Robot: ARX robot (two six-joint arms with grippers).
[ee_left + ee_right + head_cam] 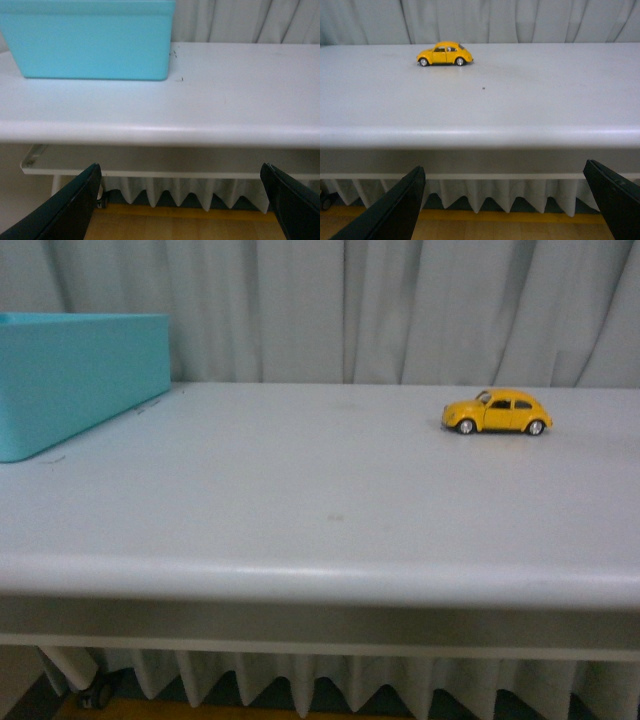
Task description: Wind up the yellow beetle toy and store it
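The yellow beetle toy (497, 412) stands on its wheels at the far right of the white table (300, 490), nose pointing left. It also shows in the right wrist view (445, 54), far across the table. My right gripper (502, 210) is open and empty, held below and in front of the table's front edge. My left gripper (180, 207) is open and empty too, also below the front edge, facing the turquoise box (95, 40). Neither arm shows in the front view.
The turquoise box (75, 375) stands at the table's far left. A grey curtain (380, 310) hangs behind the table. A pleated white skirt (495, 195) hangs under the tabletop above a wooden floor (175, 225).
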